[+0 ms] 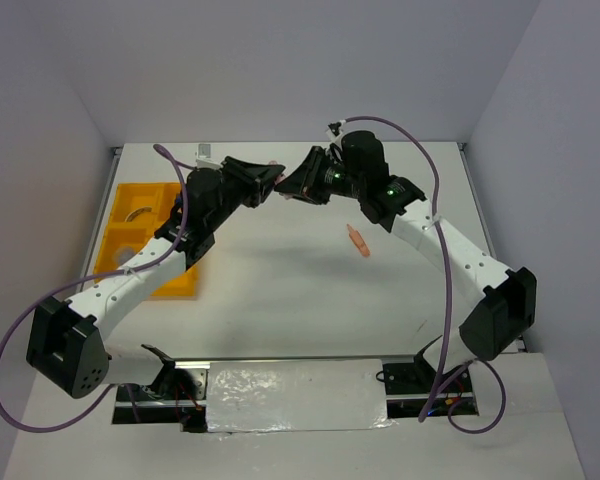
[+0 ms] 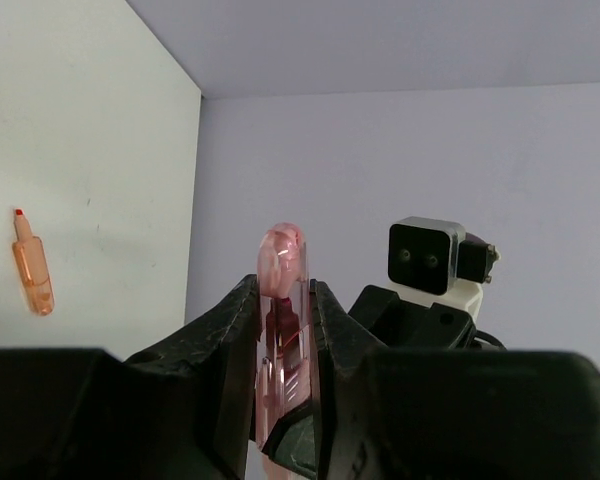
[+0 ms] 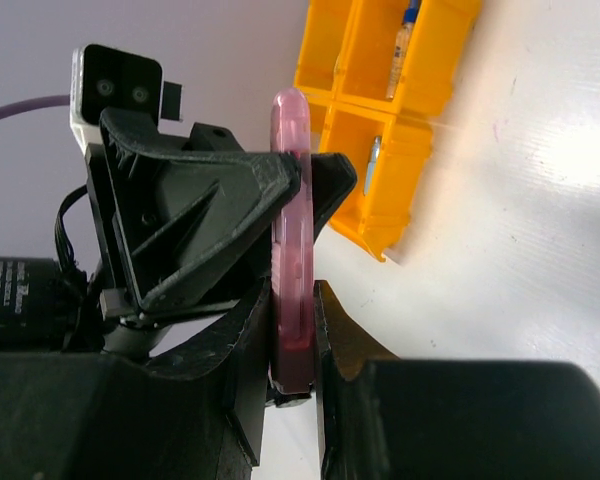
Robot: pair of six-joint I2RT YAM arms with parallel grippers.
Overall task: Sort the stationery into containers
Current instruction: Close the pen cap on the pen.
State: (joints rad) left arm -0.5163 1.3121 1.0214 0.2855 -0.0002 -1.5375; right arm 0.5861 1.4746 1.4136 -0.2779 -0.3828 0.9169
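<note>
Here, the slim translucent pink plastic piece [image 2: 283,258] hangs above the white counter [image 1: 280,300], pinched at one end by the left claw [image 2: 284,310] and at the other by the right claw [image 3: 293,330], with the translucent orange piece [image 1: 357,240] lying nearby and the yellow-orange plastic tray [image 1: 125,192] far left.
</note>
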